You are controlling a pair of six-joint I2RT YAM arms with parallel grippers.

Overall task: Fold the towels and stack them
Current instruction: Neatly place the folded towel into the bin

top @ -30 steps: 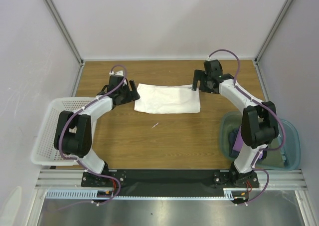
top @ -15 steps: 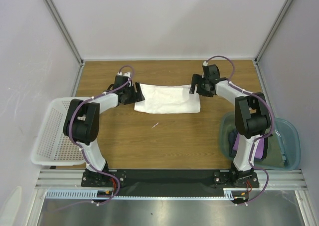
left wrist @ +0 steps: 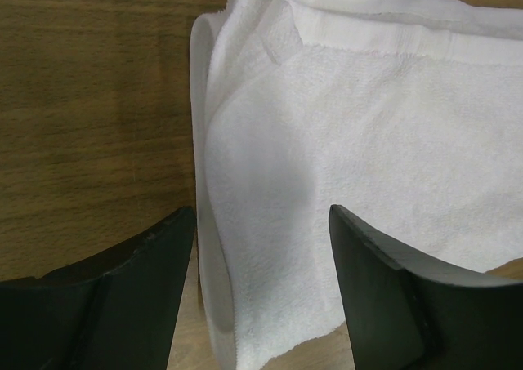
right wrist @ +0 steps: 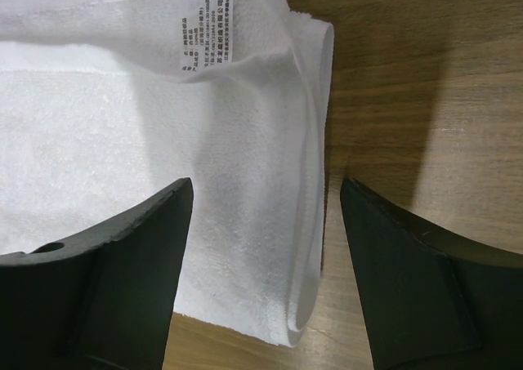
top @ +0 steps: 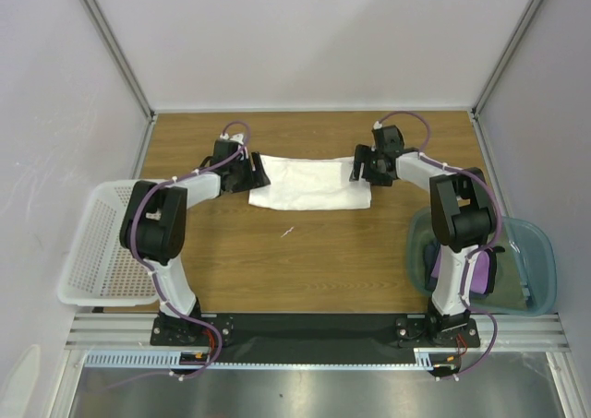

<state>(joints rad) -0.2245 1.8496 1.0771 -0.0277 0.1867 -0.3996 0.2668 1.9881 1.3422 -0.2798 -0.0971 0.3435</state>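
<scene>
**Near left:** a white perforated basket [top: 88, 252] sits at the left edge of the wooden counter [top: 314, 261].

**Near right:** a translucent teal bin [top: 540, 261] stands beside the right arm's base.

**Farther back, mid-counter:** the white towel [top: 309, 183] lies flat, folded into a layered rectangle.

**Left tool [left wrist: 261, 223]:** its fingers are spread wide and straddle the towel's left folded edge, clamping nothing.

**Right tool [right wrist: 265, 190]:** it is likewise wide open over the towel's right edge, just short of a printed care label [right wrist: 206, 31], and grips nothing.

Whether either tool's fingertips touch the cloth cannot be told.
</scene>
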